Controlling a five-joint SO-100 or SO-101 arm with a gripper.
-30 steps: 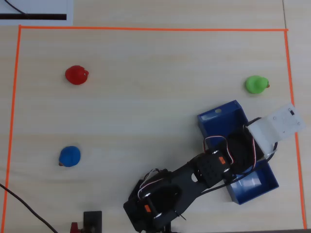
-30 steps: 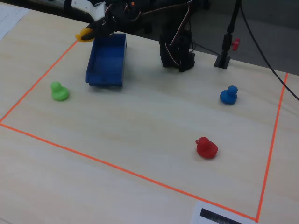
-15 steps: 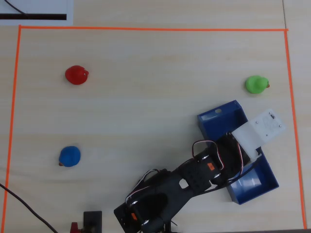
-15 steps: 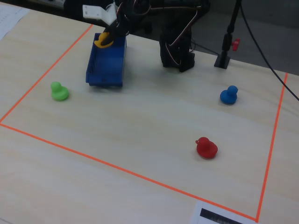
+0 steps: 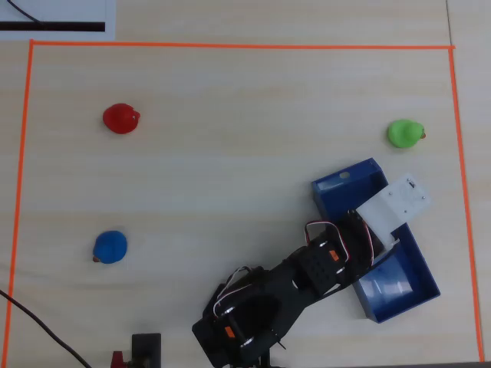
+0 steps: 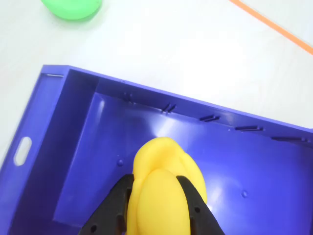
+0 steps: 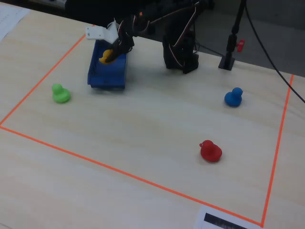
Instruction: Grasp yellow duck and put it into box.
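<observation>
Wrist view: the yellow duck [image 6: 164,196] is clamped between the gripper's [image 6: 155,208] 2 fingers above the box [image 6: 68,161] interior.

**Colours at the tool and around it**

Tool [image 6: 157,215]: black fingers, closed on the yellow duck [image 6: 164,186], plain bright yellow. Box [image 6: 63,161] right under the tool: glossy blue-violet inside, deep blue in the fixed view. White block [image 5: 393,205] on the arm above the tool. Green duck [image 5: 403,133] near the box, orange beak. Blue duck [image 5: 110,247] and red duck [image 5: 120,119] well away from the tool. Surface [image 5: 230,153]: pale wood grain, orange tape line [image 5: 230,46] framing it.
</observation>
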